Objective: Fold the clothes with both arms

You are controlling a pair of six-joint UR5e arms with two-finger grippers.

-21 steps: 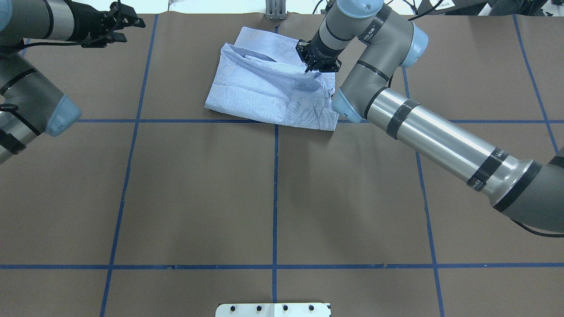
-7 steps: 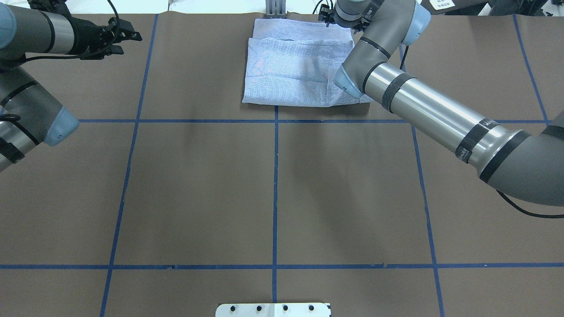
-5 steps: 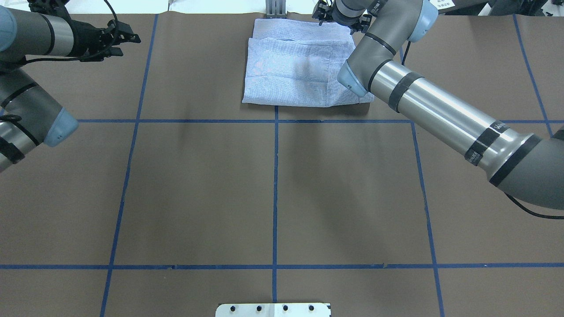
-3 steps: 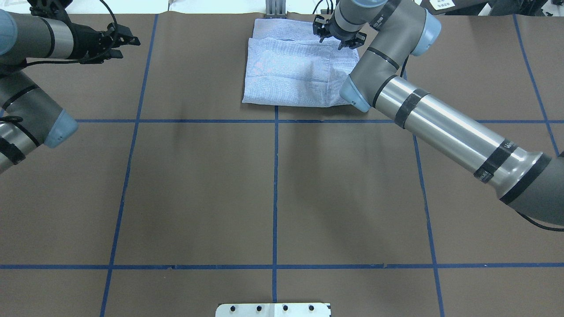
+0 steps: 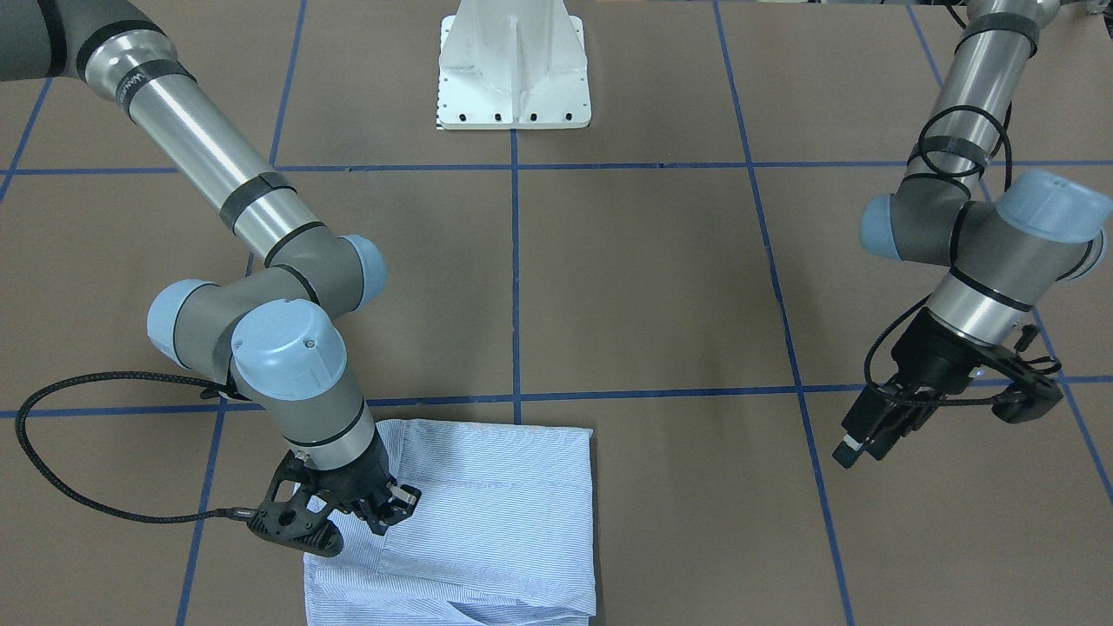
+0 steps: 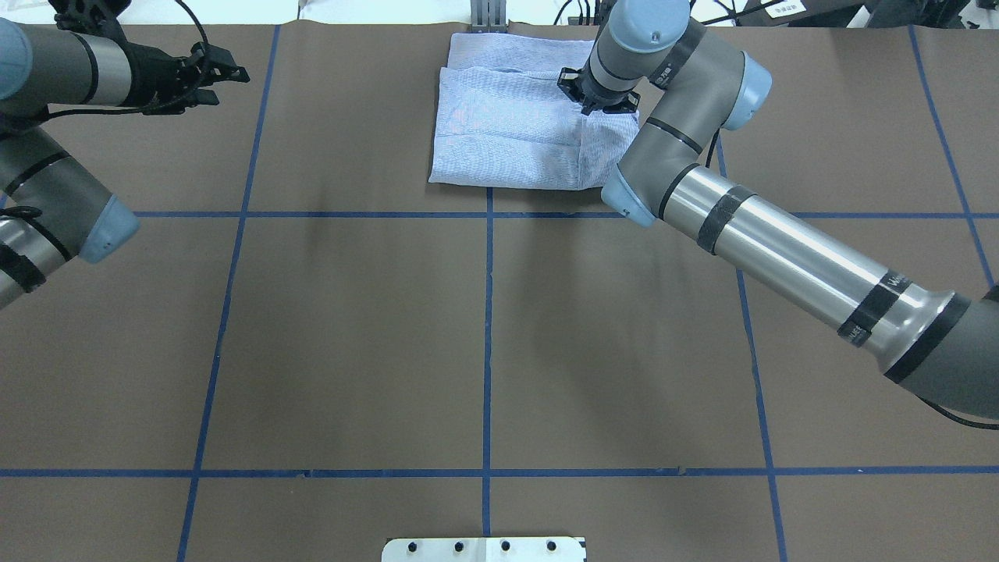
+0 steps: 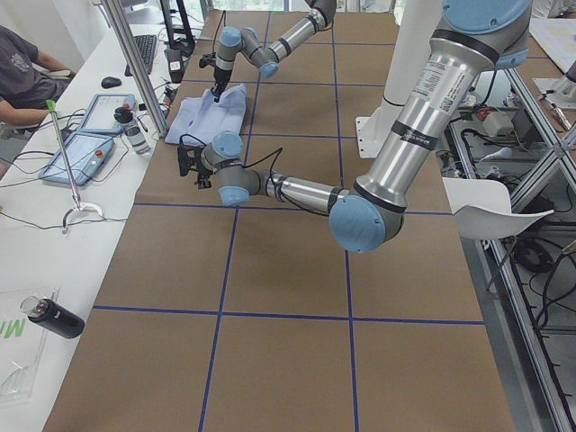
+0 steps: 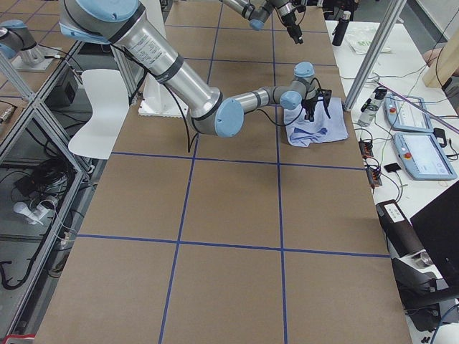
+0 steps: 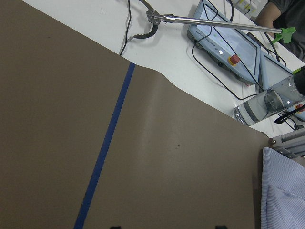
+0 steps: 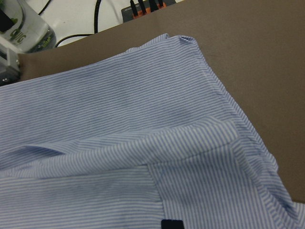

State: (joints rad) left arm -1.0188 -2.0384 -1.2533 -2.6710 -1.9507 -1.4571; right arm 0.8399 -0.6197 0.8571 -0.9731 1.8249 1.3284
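The light blue striped shirt [image 6: 507,129] lies folded in a flat rectangle at the table's far middle. It also shows in the front-facing view [image 5: 496,513] and fills the right wrist view [image 10: 143,143]. My right gripper [image 6: 597,100] hangs low over the shirt's right part, near a folded edge [image 5: 387,513]. Its black tips meet at the bottom middle of the right wrist view, so it looks shut, with no cloth seen between them. My left gripper [image 6: 230,74] is open and empty, held above bare table far to the shirt's left [image 5: 856,450].
The white pedestal base [image 5: 513,69] stands at the robot's side. A grey post [image 6: 488,16] stands just beyond the shirt. Past the table's far edge are control tablets [image 9: 228,43], a bottle [image 9: 267,105] and a grabber tool [image 9: 190,19]. Blue tape lines cross the brown table.
The right gripper has let the shirt go flat at the far edge, then come back toward the robot and down over the shirt's right part. The left arm has come down a little.
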